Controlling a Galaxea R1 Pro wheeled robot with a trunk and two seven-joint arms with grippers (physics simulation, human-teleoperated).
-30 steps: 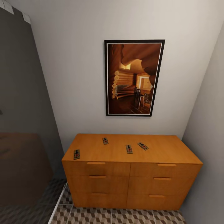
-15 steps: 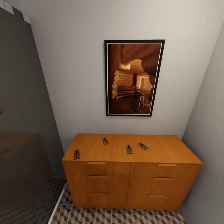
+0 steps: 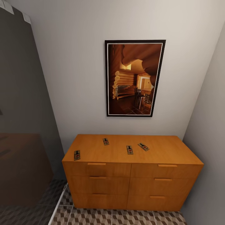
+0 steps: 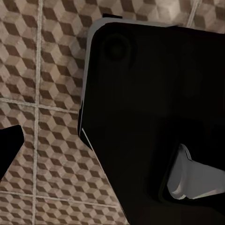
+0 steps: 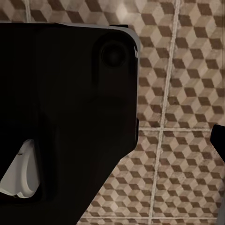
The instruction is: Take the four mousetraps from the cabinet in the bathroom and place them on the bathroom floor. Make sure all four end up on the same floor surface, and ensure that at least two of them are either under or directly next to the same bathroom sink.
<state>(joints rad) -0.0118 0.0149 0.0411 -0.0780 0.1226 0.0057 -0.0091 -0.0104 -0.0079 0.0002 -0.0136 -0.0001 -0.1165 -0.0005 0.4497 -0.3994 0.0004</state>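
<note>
**Parked before the cabinet, nothing moved**

Nearest, the bathroom floor runs up to the cabinet. All four mousetraps lie on its top: one at the front left corner, two near the middle, one toward the back edge. Behind hangs a framed picture. Nothing has shifted over the last second, so the pickup is not yet begun. Both claws stand open.

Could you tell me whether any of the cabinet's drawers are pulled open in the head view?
No, all six drawer fronts of the cabinet sit flush, while the four mousetraps lie on its top.
</note>
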